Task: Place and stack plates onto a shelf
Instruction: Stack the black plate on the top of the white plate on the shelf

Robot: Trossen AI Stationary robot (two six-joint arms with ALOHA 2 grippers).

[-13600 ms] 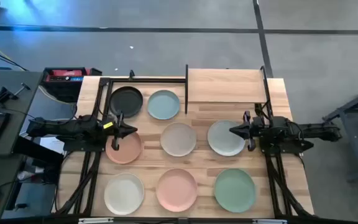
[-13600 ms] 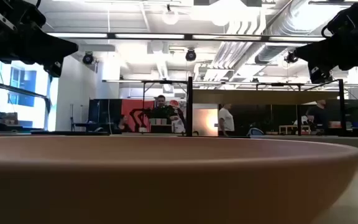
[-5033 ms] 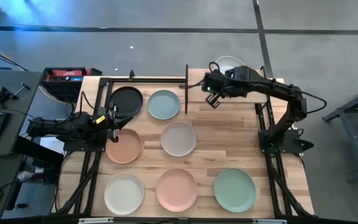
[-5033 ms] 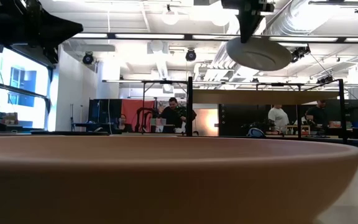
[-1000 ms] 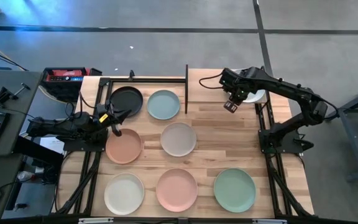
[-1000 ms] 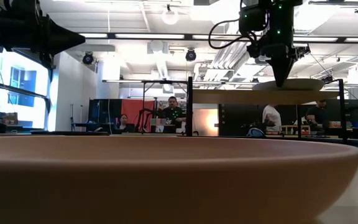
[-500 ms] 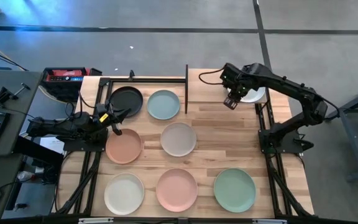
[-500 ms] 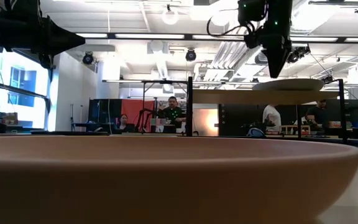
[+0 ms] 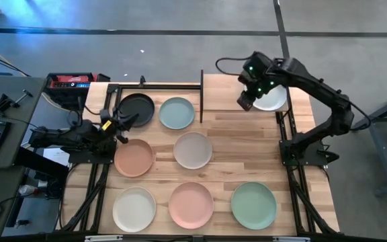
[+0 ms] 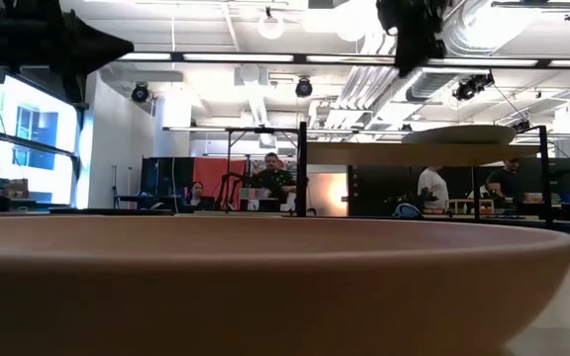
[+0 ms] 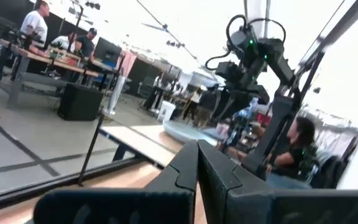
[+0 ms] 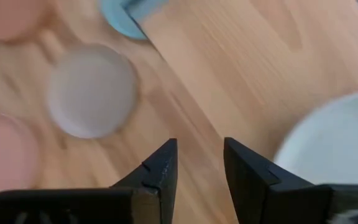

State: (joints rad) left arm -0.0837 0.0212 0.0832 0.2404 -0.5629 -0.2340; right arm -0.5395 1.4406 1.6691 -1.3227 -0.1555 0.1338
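The pale white plate (image 9: 273, 101) rests flat on the right part of the shelf (image 9: 227, 91); the low view shows this plate (image 10: 463, 133) on the board. My right gripper (image 9: 244, 104) hangs open above the shelf beside the plate's left rim, touching nothing; its wrist view shows the fingers (image 12: 197, 162) apart over bare board, the plate (image 12: 334, 143) to one side. My left gripper (image 9: 121, 125) is shut and empty, raised between the black plate (image 9: 136, 109) and the terracotta plate (image 9: 134, 158).
On the table top lie the light blue plate (image 9: 177, 113), beige-grey plate (image 9: 193, 150), cream plate (image 9: 134, 208), pink plate (image 9: 191, 205) and mint green plate (image 9: 253, 205). Black shelf posts (image 9: 201, 94) stand at the shelf's left end. People show in the room behind.
My right gripper has risen from the white plate's left rim to well above the shelf; the plate now lies flat on the board. My left gripper has risen a little.
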